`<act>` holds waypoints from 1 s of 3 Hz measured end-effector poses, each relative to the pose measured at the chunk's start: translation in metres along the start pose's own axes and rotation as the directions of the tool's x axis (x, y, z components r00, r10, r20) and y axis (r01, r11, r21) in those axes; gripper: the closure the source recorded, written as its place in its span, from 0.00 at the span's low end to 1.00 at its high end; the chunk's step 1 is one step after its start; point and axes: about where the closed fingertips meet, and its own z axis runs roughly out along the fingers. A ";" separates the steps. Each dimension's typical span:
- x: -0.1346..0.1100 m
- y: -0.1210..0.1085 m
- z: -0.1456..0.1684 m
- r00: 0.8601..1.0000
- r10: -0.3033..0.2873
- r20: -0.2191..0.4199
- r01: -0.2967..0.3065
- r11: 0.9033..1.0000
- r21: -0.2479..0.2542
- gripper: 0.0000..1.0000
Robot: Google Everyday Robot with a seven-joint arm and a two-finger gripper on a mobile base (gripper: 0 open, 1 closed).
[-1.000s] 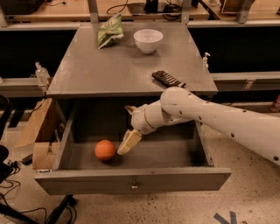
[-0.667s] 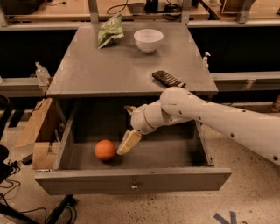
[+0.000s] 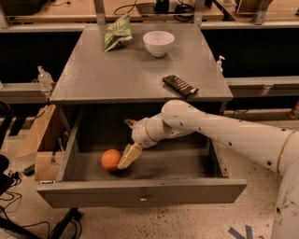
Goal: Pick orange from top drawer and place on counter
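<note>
The orange (image 3: 110, 159) lies on the floor of the open top drawer (image 3: 140, 195), left of its middle. My gripper (image 3: 126, 142) is down inside the drawer just right of the orange, on the white arm reaching in from the right. It is open and holds nothing. Its lower finger (image 3: 130, 156) rests against the orange's right side; the other finger's tip (image 3: 129, 123) points up and to the left. The grey counter (image 3: 126, 70) is above the drawer.
On the counter stand a white bowl (image 3: 158, 42), a green snack bag (image 3: 117, 37) and a dark flat bar (image 3: 180, 86) near the front right edge. A cardboard box (image 3: 39, 140) sits on the floor left of the cabinet. A wooden bench (image 3: 70, 9) runs behind.
My gripper has moved a little left and down inside the drawer, so its lower finger now meets the orange. The orange has not visibly moved.
</note>
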 end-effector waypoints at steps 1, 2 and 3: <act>-0.007 0.003 0.013 1.000 -0.014 0.016 0.015 1.000 -0.027 0.00; -0.004 0.026 0.031 1.000 -0.008 0.011 0.009 0.996 -0.088 0.01; 0.002 0.044 0.039 1.000 0.004 0.002 -0.004 0.991 -0.131 0.23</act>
